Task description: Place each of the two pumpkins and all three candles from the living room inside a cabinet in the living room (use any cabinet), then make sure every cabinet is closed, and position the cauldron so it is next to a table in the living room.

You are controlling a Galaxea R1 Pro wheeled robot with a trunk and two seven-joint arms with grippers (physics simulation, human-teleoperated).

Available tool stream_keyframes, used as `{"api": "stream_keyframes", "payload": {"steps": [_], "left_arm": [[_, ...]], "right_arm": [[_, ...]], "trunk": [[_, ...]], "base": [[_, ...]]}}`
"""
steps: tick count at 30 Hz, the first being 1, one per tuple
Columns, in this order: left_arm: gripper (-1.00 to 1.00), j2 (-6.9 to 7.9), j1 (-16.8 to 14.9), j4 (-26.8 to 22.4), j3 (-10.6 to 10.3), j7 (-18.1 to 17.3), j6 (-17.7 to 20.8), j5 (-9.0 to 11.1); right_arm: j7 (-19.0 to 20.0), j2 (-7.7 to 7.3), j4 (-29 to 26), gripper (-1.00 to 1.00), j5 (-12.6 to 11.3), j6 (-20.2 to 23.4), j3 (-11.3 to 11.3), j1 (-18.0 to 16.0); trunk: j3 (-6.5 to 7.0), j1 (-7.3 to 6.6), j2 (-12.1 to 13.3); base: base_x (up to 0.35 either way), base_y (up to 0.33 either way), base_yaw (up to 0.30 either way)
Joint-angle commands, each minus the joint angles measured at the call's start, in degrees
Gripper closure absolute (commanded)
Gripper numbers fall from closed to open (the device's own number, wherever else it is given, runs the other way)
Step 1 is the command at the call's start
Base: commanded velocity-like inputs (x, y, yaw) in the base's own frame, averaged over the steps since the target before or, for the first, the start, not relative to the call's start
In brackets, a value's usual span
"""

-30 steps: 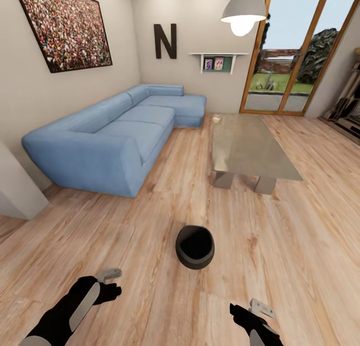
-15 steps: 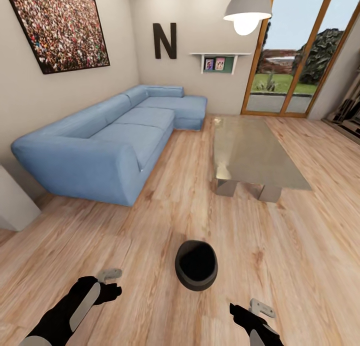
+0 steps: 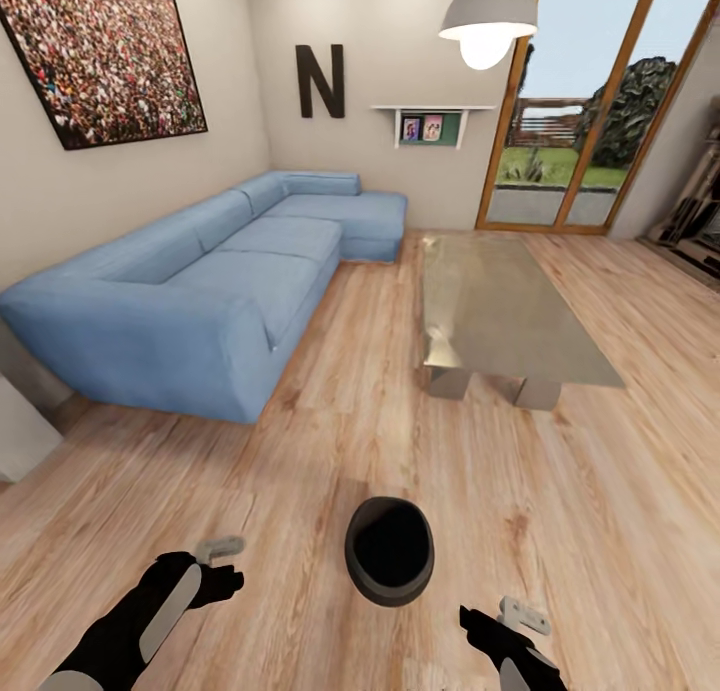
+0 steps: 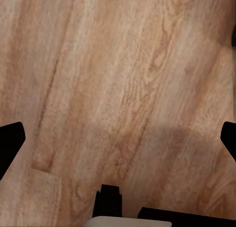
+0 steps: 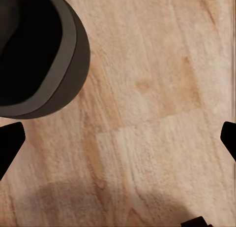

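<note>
The black cauldron stands upright on the wood floor, mouth up and empty, well short of the low grey glossy table. Low in the head view my left gripper hangs to the cauldron's left. My right gripper is below and to its right, and neither touches it. In the left wrist view the left gripper is open over bare floorboards. In the right wrist view the right gripper is open, with the cauldron off beside it. The pumpkins and candles are out of view.
A long blue corner sofa runs along the left wall. A pendant lamp hangs over the table, with glass patio doors behind. A shelf unit is cut off at the right edge. Open floor surrounds the cauldron.
The whole view has shifted as the camera moved forward; the cauldron now sits lower in the picture and the sofa is nearer. Both arms hold the same pose.
</note>
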Motion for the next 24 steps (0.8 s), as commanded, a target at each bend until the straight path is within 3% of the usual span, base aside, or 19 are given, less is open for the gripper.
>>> {"api": "stream_keyframes", "payload": {"steps": [1, 9, 17, 24], "left_arm": [[-1.0, 0.08, 0.0, -0.1, -0.2, 0.5, 0.1, 0.6], [-1.0, 0.05, 0.0, -0.1, -1.7, 0.6, 0.0, 0.6], [-1.0, -0.01, 0.0, -0.1, -1.9, 0.6, 0.0, 0.6], [-1.0, 0.03, 0.0, -0.1, -1.9, 0.6, 0.0, 0.6]], "right_arm": [[-0.5, -0.03, -0.1, -1.0, -0.4, 0.2, 0.2, 0.0], [-0.3, -0.08, -0.1, -1.0, -0.6, 0.3, 0.2, 0.0], [-0.3, 0.05, -0.1, -1.0, -0.3, 0.2, 0.2, 0.0], [-0.5, 0.06, -0.1, -1.0, -0.2, 0.2, 0.2, 0.0]], "trunk": [[-0.05, -0.01, 0.0], [-0.05, -0.01, 0.0], [-0.05, -0.01, 0.0], [-0.05, -0.01, 0.0]], "base": [[-0.047, 0.0, -0.248], [0.077, -0.118, -0.273], [0.077, 0.016, -0.275], [0.149, 0.061, -0.068]]}}
